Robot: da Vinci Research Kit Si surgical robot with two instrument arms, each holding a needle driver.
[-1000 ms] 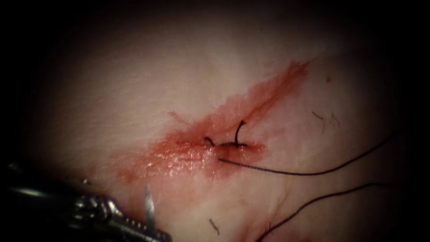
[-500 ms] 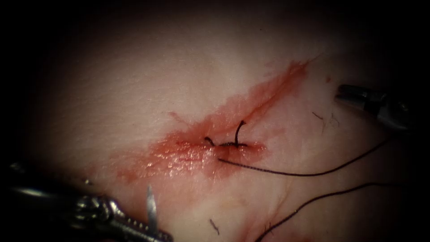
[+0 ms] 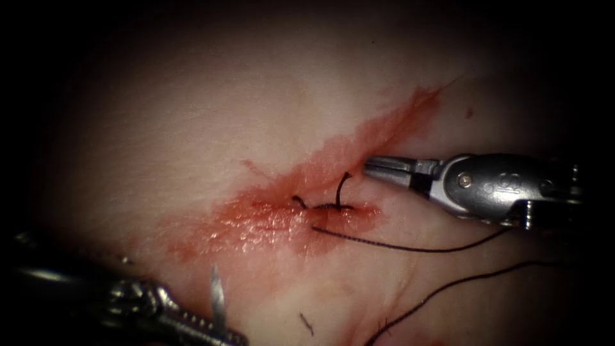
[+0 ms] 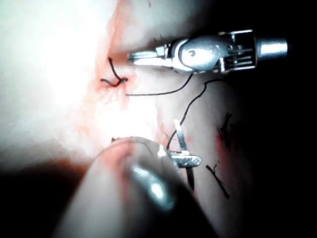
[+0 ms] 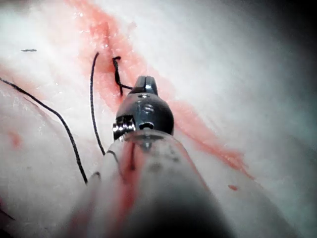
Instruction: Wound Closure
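Observation:
The cut [image 3: 384,131] runs aslant across the tissue [image 3: 192,128], wet with red fluid. One knotted stitch [image 3: 323,206] crosses it, with a short thread tail [image 3: 341,189] standing up. My left tool [image 3: 224,333] lies low on the left, shut on the curved needle [image 3: 214,295]. The needle is out of the tissue, its pointed end upright above the jaws; the left wrist view shows the same grip on the needle [image 4: 179,136]. My right tool [image 3: 371,166] reaches in from the right, shut and holding nothing, its tip just right of the tail [image 5: 117,74].
A long thread [image 3: 410,248] leaves the stitch rightward, passing under the right tool. A second strand [image 3: 448,288] curves along below it. Short cut ends of thread [image 3: 306,322] lie on the tissue near the left tool's jaws.
The right tool came in from the right edge toward the stitch and shut its jaws. The left tool and needle have held still.

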